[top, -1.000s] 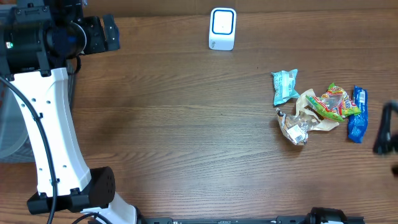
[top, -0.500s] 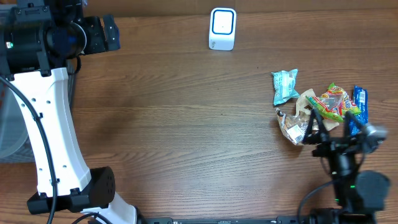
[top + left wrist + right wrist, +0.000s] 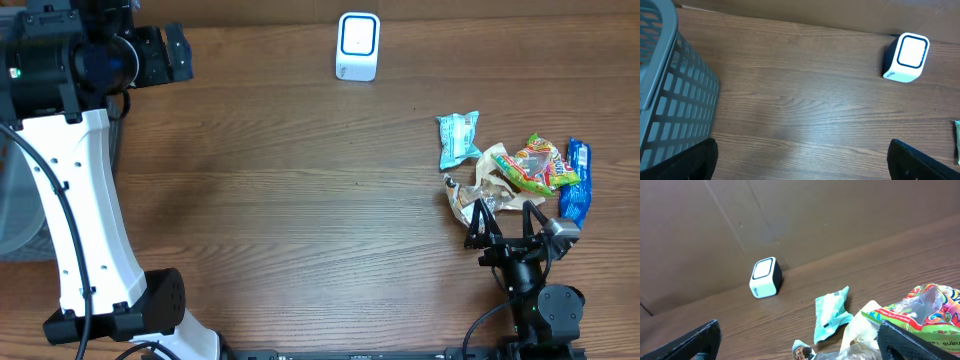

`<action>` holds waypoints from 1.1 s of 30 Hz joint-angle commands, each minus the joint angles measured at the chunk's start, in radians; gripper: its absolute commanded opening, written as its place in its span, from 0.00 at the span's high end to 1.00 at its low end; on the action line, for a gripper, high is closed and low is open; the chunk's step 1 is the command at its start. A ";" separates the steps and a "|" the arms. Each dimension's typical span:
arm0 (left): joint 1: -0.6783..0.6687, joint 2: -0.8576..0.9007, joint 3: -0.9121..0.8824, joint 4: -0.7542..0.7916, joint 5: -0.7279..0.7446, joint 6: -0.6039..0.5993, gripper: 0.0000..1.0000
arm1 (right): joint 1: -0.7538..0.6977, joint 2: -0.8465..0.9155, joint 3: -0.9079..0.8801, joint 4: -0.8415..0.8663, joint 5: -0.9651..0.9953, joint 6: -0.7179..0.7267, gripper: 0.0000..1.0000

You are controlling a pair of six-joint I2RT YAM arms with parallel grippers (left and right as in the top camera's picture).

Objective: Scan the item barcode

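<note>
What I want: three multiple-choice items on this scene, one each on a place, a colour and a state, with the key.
1. The scanner stands: A) at the far edge of the table; B) among the packets; C) in the basket.
2. The bar-shaped packet farthest right is: A) red; B) blue; C) white.
3. The right gripper has its jaws: A) shut on the scanner; B) shut on a packet; C) open, empty.
Key: 1 A, it sits alone by the back edge; 2 B, its wrapper is blue; 3 C, they stand wide apart, gripping nothing.
</note>
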 commanded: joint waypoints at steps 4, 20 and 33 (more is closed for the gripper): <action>0.000 0.008 0.003 0.002 -0.003 -0.010 0.00 | 0.007 -0.013 -0.011 0.003 0.014 0.013 0.00; 0.000 0.008 0.003 0.002 -0.003 -0.010 0.00 | 0.007 -0.013 -0.011 0.003 0.014 0.013 0.00; 0.000 -0.308 -0.482 0.332 -0.085 0.038 0.00 | 0.007 -0.013 -0.011 0.003 0.014 0.013 0.00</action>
